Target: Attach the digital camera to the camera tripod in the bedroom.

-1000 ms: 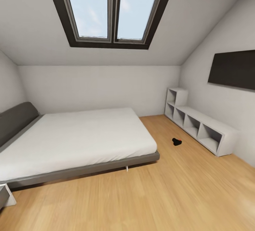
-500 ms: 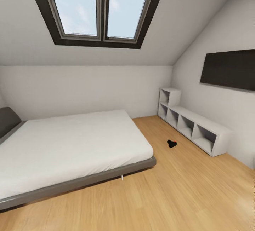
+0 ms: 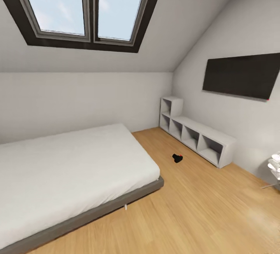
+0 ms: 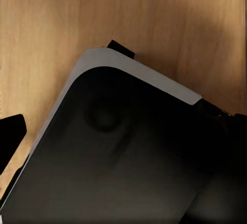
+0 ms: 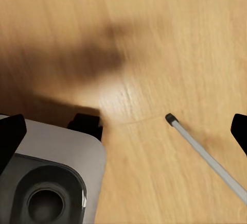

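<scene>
Step in hand, by judgement: search and approach within the bedroom; nothing grasped, nothing attached yet. Digital camera (image 3: pixel 177 158) lying on the wood plank floor (image 3: pixel 202 207), between the bed (image 3: pixel 70 168) and the white cube shelving (image 3: pixel 194 135), nearer the shelving, apart from both, red dot on top. Dark wall screen (image 3: pixel 243 76) above the shelving; skylight (image 3: pixel 77 9) in the sloped ceiling. At the right edge of the head view, a white petal-shaded floor lamp, partly cropped. In the right wrist view, a thin silver leg with a black foot (image 5: pixel 203 154) resting on the floor beside the robot base (image 5: pixel 46 177). Left gripper (image 4: pixel 123 131) and right gripper (image 5: pixel 123 128): dark fingertips at the frame edges, spread wide, released, nothing held. Next move, by judgement: drive toward the camera, lower the trunk, descend one arm onto the camera for a floor pick.
</scene>
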Motion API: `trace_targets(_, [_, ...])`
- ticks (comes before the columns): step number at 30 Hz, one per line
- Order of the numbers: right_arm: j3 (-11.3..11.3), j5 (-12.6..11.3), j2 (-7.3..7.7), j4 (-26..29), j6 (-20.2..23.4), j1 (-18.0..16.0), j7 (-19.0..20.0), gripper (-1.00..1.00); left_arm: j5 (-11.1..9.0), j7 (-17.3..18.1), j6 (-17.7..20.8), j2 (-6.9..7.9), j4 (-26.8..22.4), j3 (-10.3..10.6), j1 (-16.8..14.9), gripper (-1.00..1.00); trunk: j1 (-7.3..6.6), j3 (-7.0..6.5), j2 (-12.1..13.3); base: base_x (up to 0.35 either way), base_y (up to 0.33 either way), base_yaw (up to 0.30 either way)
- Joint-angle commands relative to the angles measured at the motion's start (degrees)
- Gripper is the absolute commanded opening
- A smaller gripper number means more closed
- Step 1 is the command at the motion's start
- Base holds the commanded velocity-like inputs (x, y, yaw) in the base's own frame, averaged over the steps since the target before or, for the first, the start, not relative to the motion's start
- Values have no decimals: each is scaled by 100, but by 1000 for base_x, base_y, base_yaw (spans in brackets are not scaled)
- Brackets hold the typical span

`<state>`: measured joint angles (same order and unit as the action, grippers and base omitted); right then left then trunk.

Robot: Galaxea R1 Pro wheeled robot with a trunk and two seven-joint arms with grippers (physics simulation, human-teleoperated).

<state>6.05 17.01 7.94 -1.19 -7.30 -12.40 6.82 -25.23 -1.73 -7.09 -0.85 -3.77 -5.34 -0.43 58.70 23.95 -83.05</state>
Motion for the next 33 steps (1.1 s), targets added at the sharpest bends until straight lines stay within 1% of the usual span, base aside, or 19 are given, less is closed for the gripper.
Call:
trace_targets(1, [49,47,2,-13,-25,-8,13,100,38,-15,-12,-3,-2,-45,-1,100,3,6,-3,278,251,-296])
trace_targets(6, [52,48,3,-13,-25,-8,13,100,42,-18,-12,-3,-4,-48,-1,100,3,6,-3,239,222,-296])
trace_targets(10, [53,43,5,-13,-25,-8,13,100,43,-19,-12,-3,-2,-71,-1,100,3,6,-3,108,101,-296])
trace_targets(33, [54,6,-2,-21,-42,-8,13,100,19,-20,-3,4,-11,-105,2,100,3,6,-3,7,7,-296])
